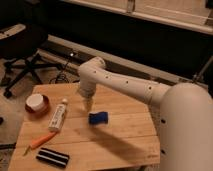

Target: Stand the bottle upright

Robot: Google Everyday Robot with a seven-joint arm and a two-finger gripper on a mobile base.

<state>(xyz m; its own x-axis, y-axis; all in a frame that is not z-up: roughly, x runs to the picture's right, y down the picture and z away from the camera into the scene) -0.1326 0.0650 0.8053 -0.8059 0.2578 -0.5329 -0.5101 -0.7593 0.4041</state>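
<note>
White bottle (58,116) lying flat on wooden tabletop (125,135), beside red-and-white bowl (36,103); tool (88,103) pointing down near it, not touching; how far open cannot be told

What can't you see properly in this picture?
All in the camera view:
- Bottle: label print is too small to read.
- Table: its right side is hidden behind the arm.
- Chair: cut off by the left edge.
- Blue thing, right of the end effector hanging over the table: can't tell what it is.
</note>
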